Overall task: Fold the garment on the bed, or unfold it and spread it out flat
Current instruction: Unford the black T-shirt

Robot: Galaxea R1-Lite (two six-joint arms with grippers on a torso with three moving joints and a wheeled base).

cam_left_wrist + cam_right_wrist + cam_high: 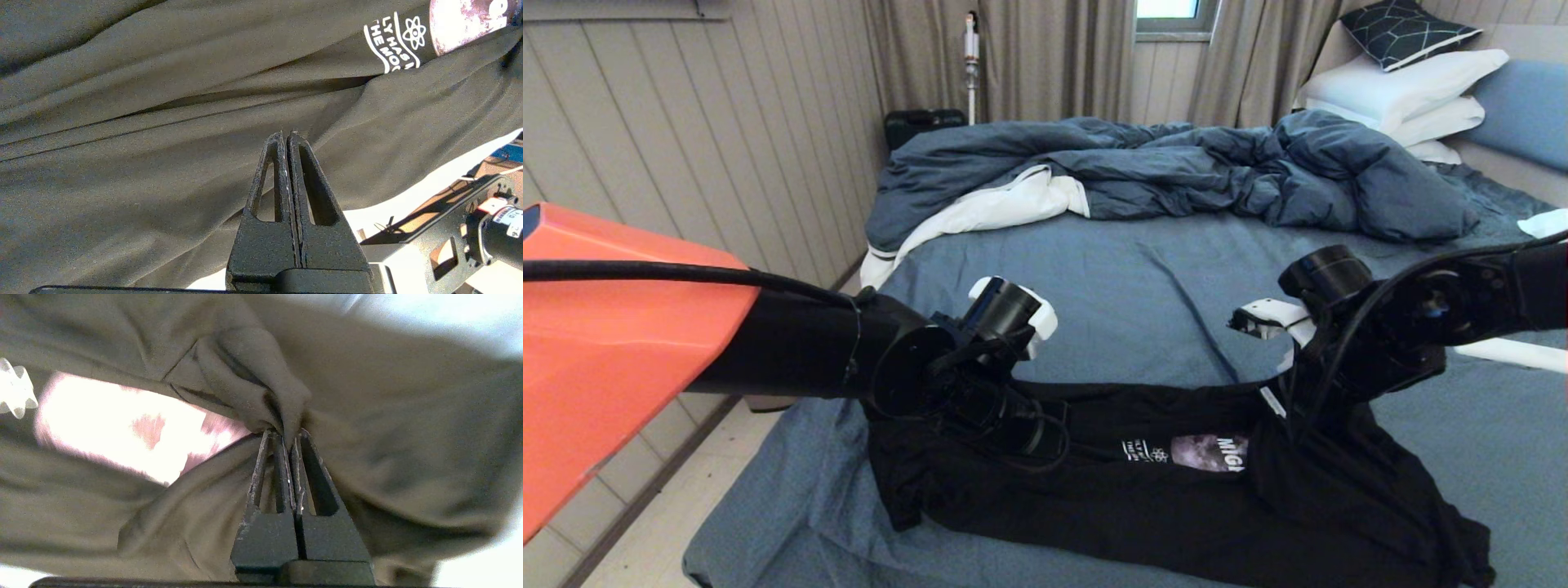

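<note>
On the bed (1094, 278), both grippers pinch the shirt (1143, 490): left gripper (287, 136) clamped on its fabric, right gripper (291, 436) nipping a bunched fold.

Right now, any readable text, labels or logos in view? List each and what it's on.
"MIG" – white lettering on the garment, head view; the rest is hidden under a fold.
"LY HAS" / "THE MOO" – white banner print beside an atom symbol, cut off by a fold, left wrist view.
Small white print left of the moon graphic, head view: too small to read.
Right wrist view: nothing readable.
</note>
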